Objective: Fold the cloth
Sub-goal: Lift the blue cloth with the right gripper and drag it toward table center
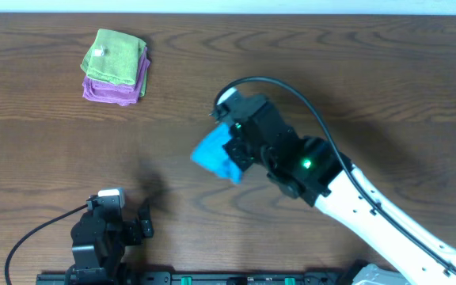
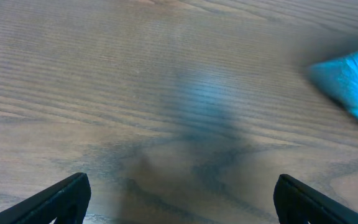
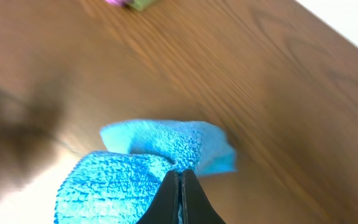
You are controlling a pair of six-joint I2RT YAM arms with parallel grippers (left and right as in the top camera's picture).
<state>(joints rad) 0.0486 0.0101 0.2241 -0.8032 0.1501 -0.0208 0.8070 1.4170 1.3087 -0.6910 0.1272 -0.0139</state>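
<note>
The main risk is that the cloth (image 1: 212, 154) never opens flat. The right arm's fingers (image 3: 180, 186) are pressed together on a gathered pinch at its edge. Set down from this hold, it would probably land as a crumpled lump, and any fold made on that would come out thick and crooked. So thin a pinch of terry could also slip free if the arm swings fast. The left arm's fingers (image 1: 142, 225) are spread wide and empty near the counter's (image 1: 370, 71) front edge, well apart from the cloth, so nothing steadies a second corner.

The cloth is bright sky-blue terry, bunched into a loose wad with lobes bulging either side of the pinch; no tag shows. It is near the middle of the counter, under the right wrist. It hangs well clear of the wood. A folded green cloth (image 1: 115, 54) on a purple cloth (image 1: 113, 90) lies at the far left, well apart.
</note>
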